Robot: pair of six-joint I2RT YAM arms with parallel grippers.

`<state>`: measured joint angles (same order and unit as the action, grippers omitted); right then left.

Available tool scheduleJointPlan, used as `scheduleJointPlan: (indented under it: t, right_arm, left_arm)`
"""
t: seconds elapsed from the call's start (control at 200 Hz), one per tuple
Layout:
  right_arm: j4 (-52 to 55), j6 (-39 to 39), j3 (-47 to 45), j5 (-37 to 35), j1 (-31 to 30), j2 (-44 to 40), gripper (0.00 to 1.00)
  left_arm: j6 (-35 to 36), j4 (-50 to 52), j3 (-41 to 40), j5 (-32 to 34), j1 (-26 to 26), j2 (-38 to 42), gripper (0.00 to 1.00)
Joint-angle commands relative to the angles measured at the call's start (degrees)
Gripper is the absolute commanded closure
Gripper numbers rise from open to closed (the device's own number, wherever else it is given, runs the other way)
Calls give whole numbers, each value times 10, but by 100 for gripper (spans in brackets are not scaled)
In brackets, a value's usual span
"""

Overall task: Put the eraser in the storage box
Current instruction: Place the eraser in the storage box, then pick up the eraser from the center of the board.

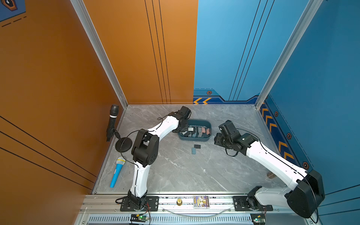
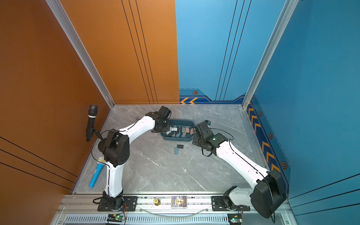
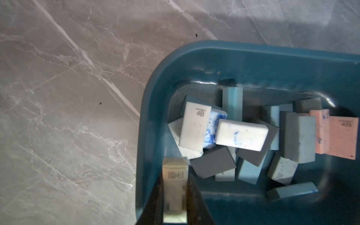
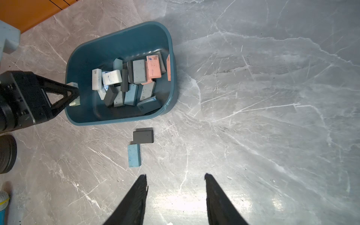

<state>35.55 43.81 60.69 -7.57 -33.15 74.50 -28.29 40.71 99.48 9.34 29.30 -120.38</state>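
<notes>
**A:** Eraser [image 3: 174, 187], where is it?
**B:** Pinched in the closed left gripper [image 4: 75, 93], barely inside the end rim of the storage box [image 3: 253, 48]. The pile lies further ahead.
**A:** Risk?
**B:** Released here, it may clip the rim and tumble out. The right gripper [image 4: 175, 177] is half open and empty.

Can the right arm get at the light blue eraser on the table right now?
Probably yes: the right gripper is open and empty, with only bare table between it and the light blue eraser; the dark grey eraser lies beyond it.
</notes>
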Motion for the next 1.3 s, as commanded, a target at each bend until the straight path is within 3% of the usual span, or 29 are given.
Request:
scheduleJointPlan:
  t: [0.0,0.275,0.741,1.051,1.292]
  right_arm:
    - [23,11,0,-13,-7,-4,50]
    - [13,23,5,-8,-42,26,50]
    - [-19,27,67,8,-151,176,47]
    - [-21,22,117,8,-166,279,38]
    - [-14,17,149,-4,-170,334,31]
  left_arm:
    - [9,21,23,-14,-3,-11,75]
    - [7,29,28,-9,-3,4,60]
    - [-1,28,-48,27,2,184,60]
    - [-10,5,-164,41,-3,338,59]
    - [-16,2,-227,33,-14,405,59]
